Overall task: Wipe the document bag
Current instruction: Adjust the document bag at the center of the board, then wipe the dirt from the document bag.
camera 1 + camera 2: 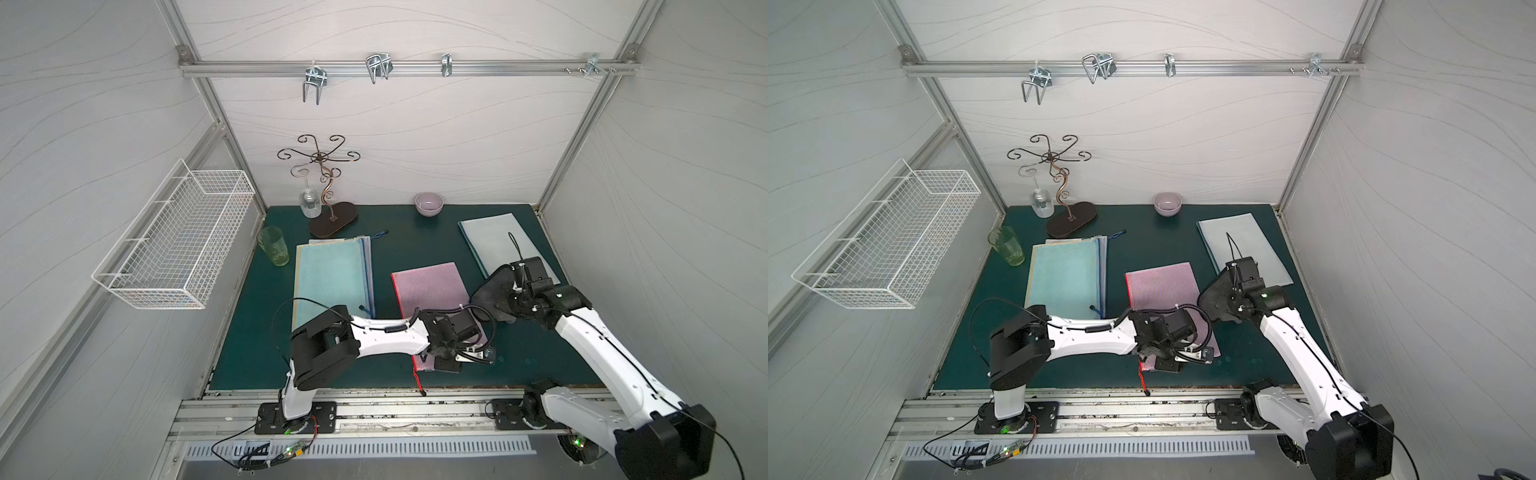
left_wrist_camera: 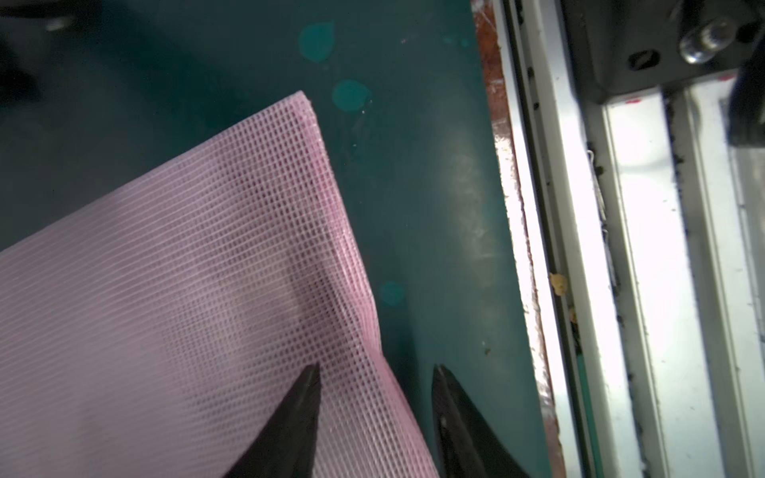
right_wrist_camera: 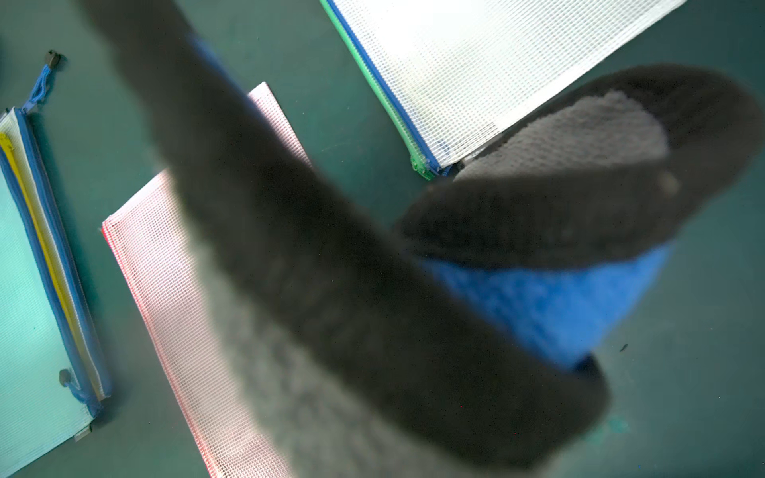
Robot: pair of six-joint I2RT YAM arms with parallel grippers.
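Observation:
The pink mesh document bag [image 1: 432, 291] [image 1: 1163, 286] lies flat mid-mat, its red zip edge toward the left. My left gripper [image 1: 457, 361] [image 1: 1179, 361] sits low at the bag's near corner. In the left wrist view this gripper [image 2: 376, 368] is open: one fingertip rests over the pink mesh [image 2: 186, 269], the other over the bare mat, the bag's edge between them. My right gripper [image 1: 505, 307] [image 1: 1235, 307] hovers beside the bag's right edge, shut on a dark grey and blue cloth [image 1: 488, 297] [image 3: 331, 289] that hides its fingers.
A stack of blue mesh bags [image 1: 332, 274] lies to the left and a pale bag [image 1: 507, 245] at the back right. A green cup [image 1: 274, 246], a wine-glass stand [image 1: 332, 220] and a bowl [image 1: 429, 203] line the back. A wire basket [image 1: 178, 241] hangs on the left wall.

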